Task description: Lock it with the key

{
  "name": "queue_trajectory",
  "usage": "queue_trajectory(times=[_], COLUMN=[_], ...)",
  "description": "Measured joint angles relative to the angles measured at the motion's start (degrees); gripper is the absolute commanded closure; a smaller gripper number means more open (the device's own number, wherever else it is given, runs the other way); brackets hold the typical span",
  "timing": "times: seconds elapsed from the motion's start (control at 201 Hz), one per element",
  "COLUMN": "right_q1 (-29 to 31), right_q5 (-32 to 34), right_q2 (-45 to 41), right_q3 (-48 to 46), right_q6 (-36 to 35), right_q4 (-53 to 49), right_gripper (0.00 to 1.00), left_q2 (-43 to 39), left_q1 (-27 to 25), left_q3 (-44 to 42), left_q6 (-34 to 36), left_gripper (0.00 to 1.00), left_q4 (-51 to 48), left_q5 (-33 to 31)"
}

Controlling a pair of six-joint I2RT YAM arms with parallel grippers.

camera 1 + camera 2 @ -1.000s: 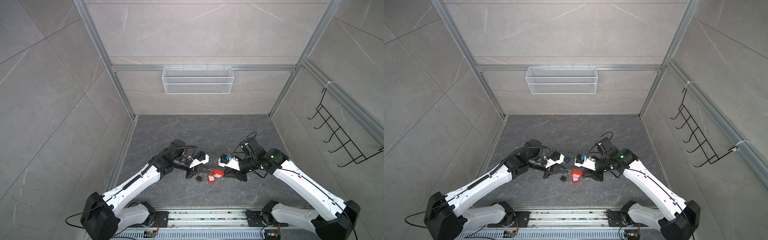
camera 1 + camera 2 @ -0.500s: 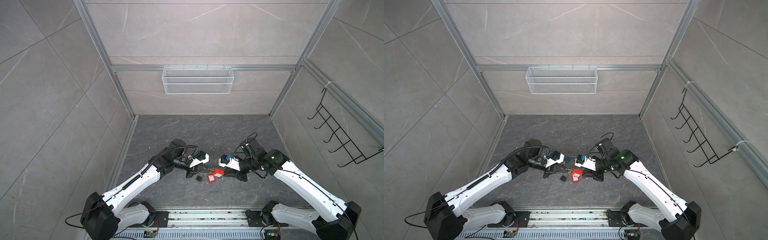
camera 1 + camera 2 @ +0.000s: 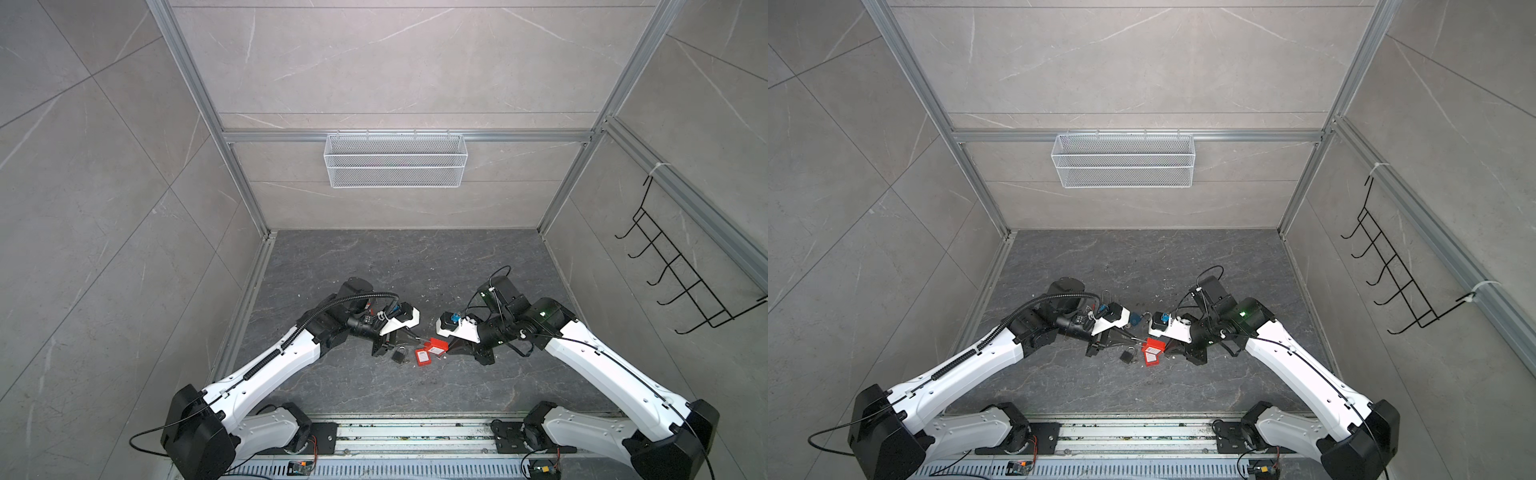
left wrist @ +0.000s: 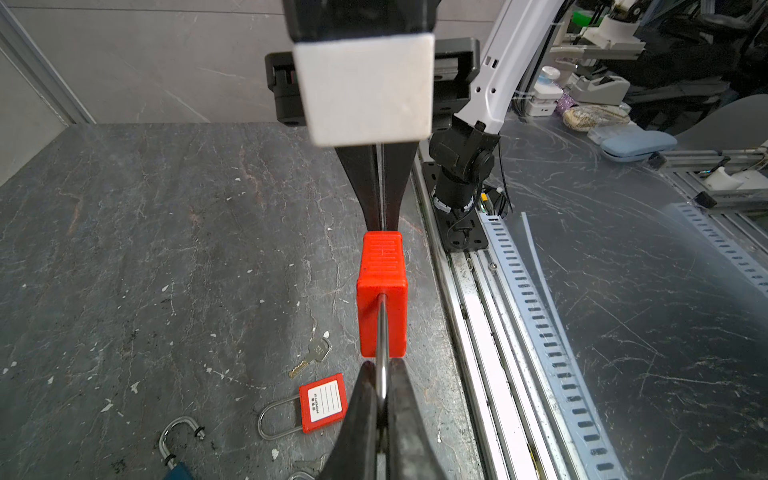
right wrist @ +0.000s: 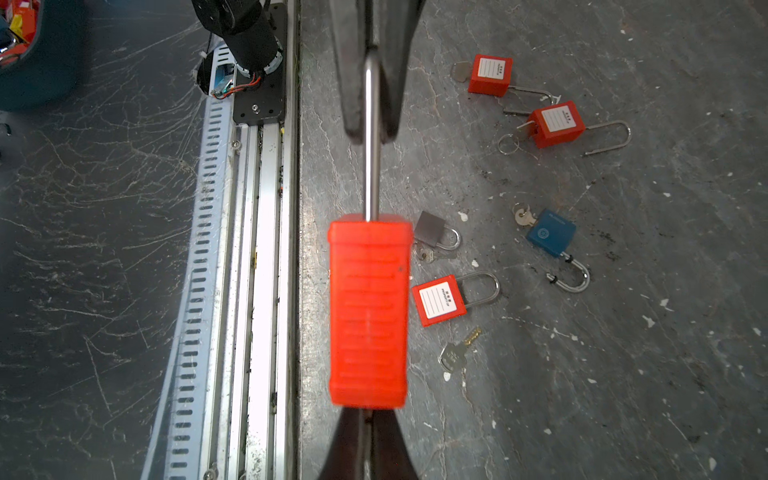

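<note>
Left gripper (image 4: 382, 376) pinched the shackle (image 4: 382, 328), right gripper (image 5: 367, 415) pressed shut at the lock (image 5: 368, 307) base, probably on the key; a straight, gentle twist was needed.

A loose red padlock (image 4: 322, 402) is labelled "PROPERTY OF".

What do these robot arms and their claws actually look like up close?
Both are glossy white shells with black joints and black bases: the left arm carries a ribbed black hose, the right arm a small green light. The left claw and right claw each have two slim, tapering black fingers; a white block sits behind the right one's.
</note>
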Motion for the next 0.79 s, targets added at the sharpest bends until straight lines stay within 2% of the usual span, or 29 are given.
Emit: queue_trajectory(times=[0.229,0.408,0.627,0.792], right_q1=[0.13,-2.47,-6.25,-9.70], right_q5=[4.52,7.85,10.95,14.23], right_q2=[0.04,-0.11,-1.42,-3.58], right_q3=[0.57,-0.46,-3.02,-4.11], right_q6=[-2.10,-2.01,1.44,6.29], right_q4=[-1.29,-1.42,1.51,5.62], right_gripper=[1.00,1.00,1.00,1.00], left_q2=[-0.37,-0.61,3.04,9.49], left_q1=[0.94,2.58,2.67,2.64], left_q3=[0.79,1.77,8.28,14.03], left_q6=[1.95,3.21,5.42,5.90], left_gripper=[1.00,1.00,1.00,1.00], left_q4=[-2.71,-7.41,-14.60,-19.74], left_q5=[-1.51,-3.52,-5.51,-5.95])
